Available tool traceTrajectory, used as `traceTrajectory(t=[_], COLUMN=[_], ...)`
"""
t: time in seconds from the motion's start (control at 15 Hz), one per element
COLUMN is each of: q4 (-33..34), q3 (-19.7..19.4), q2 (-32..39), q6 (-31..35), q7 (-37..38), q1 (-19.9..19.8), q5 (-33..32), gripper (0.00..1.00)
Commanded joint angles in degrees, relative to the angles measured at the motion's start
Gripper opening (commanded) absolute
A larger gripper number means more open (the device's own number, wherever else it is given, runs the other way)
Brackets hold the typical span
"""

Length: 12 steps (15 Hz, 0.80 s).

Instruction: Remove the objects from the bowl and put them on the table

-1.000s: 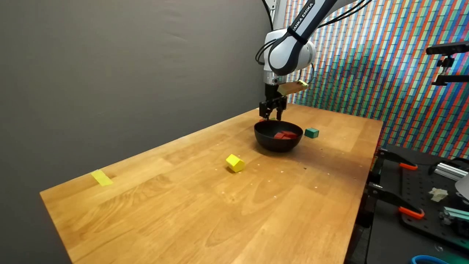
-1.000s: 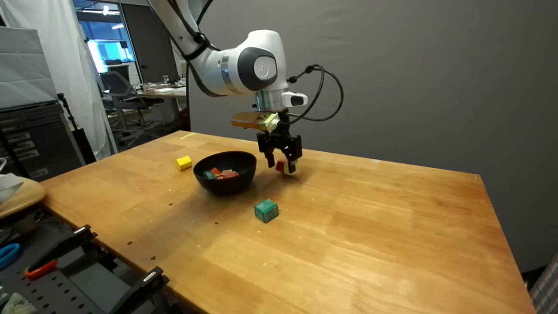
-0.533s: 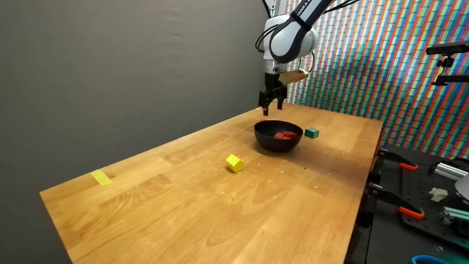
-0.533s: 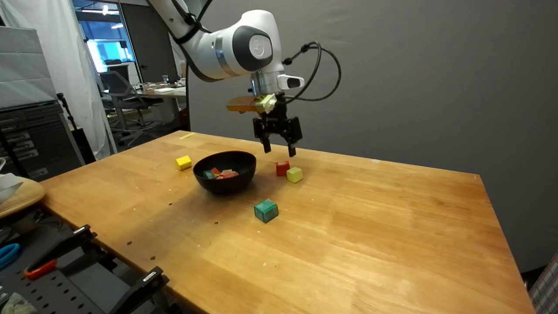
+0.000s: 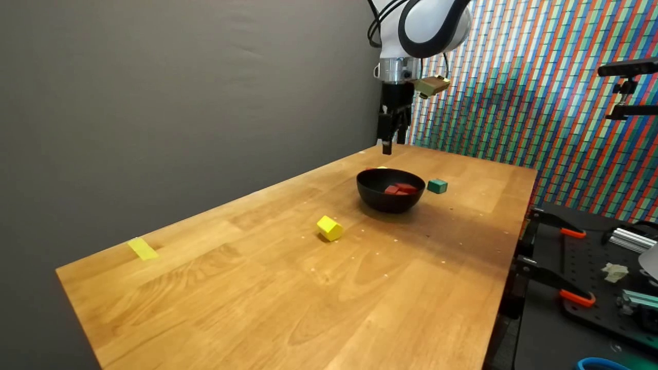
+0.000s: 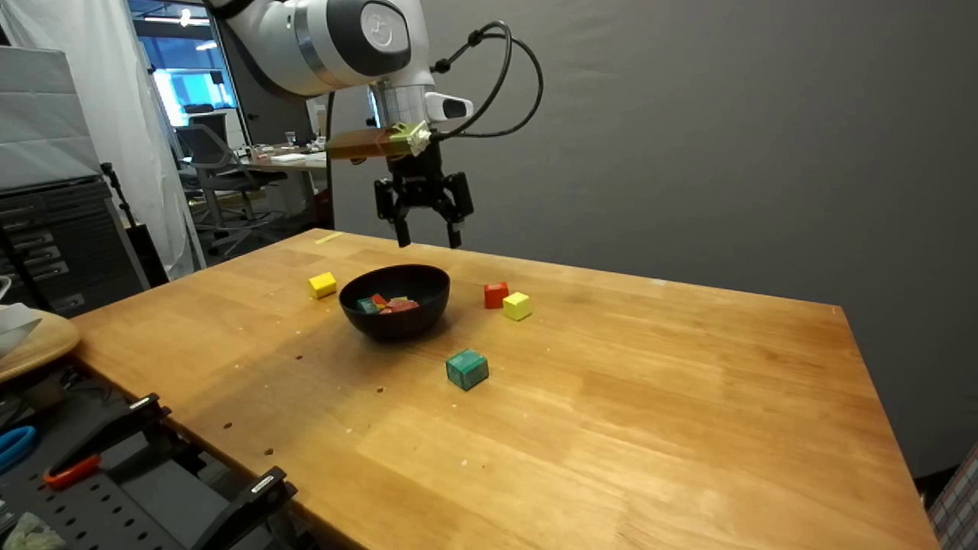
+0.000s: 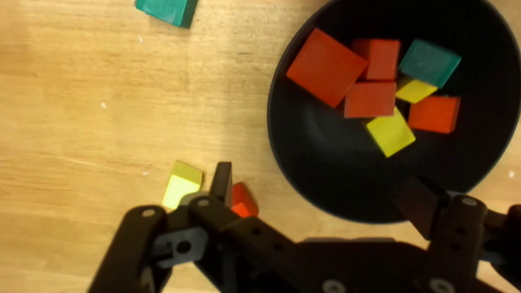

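Above the table (image 6: 688,428): the gripper (image 6: 429,241) hung with its jaws well apart and nothing between them; in the wrist view they straddled the rim of the bowl (image 6: 393,328).
Gripper's step: by the look of it, the approach for another pick, with the task only part done.
Inside the bowl: three red blocks (image 7: 327,67), an orange-red block (image 7: 432,114), two yellow blocks (image 7: 390,132) and a dark green block (image 7: 427,62) lay heaped.
Heap: the next move seemed to call for centring over it, lowering inside the rim and closing on one block; the yellow one at the edge looked easiest to pinch.
Near the bowl: a red block (image 6: 496,296) and a pale yellow block (image 6: 517,306) sat on the table close together.
Farther out: a green block (image 6: 467,370) stood on the table, with a bright yellow block (image 6: 322,285) on the bowl's other side.
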Motion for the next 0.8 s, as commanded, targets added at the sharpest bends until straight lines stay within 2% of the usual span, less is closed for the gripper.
traceTrajectory(t=[0.0, 0.13, 0.2, 0.4, 0.53, 0.6, 0.73], q4=[-1.89, -2.62, -1.90, -1.93, -3.32, -3.26, -2.23], q3=[1.68, 3.07, 1.82, 1.95, 1.64, 1.00, 1.53], q2=[1.64, 2.15, 2.38, 3.04, 2.99, 3.74, 5.36], q6=[0.45, 2.08, 0.40, 0.50, 3.25, 4.37, 4.55], q7=[-10.28, -17.13, -11.20, -11.69, -7.79, -5.48, -4.48], q1=[-1.69, -2.84, -1.44, -1.60, -0.93, 0.00, 0.26], q5=[-0.81, 0.53, -0.36, -0.32, 0.03, -1.82, -1.31], gripper=[1.00, 1.00, 1.00, 1.00, 1.00, 1.00, 1.00])
